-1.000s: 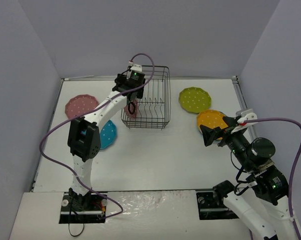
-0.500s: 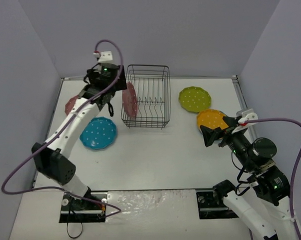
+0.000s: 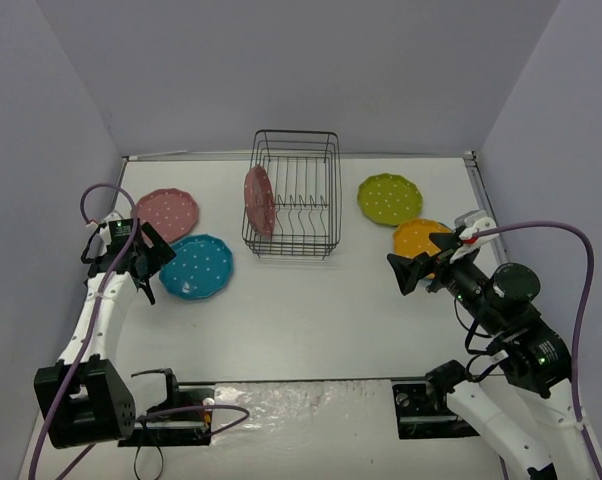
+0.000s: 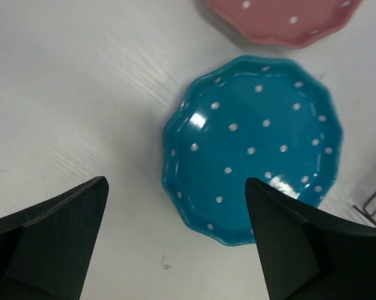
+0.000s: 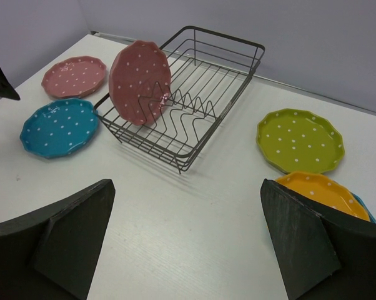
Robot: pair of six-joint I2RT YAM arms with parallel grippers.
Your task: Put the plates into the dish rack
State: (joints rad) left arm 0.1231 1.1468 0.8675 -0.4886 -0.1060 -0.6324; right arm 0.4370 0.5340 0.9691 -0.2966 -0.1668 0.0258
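The black wire dish rack (image 3: pixel 334 190) stands at the back middle of the table. One pink plate (image 3: pixel 258 200) stands on edge at its left end (image 5: pixel 140 81). A second pink plate (image 3: pixel 166 210) and a blue plate (image 3: pixel 198 266) lie flat to the rack's left. My left gripper (image 3: pixel 155 264) hovers open over the blue plate's (image 4: pixel 253 147) left rim, holding nothing (image 4: pixel 175 186). A lime green plate (image 3: pixel 389 198) and an orange plate (image 3: pixel 419 237) lie to the right. My right gripper (image 3: pixel 421 262) is open and empty (image 5: pixel 187 184) near the orange plate (image 5: pixel 322 194).
A blue rim (image 5: pixel 365 211) shows under the orange plate in the right wrist view. Grey walls close in the table on three sides. The rack's prongs (image 5: pixel 194 109) to the right of the standing plate hold nothing.
My left arm has pulled back from the rack to the front left, leaving the pink plate standing in it, and now hangs over the blue plate. The right gripper shifted slightly left.
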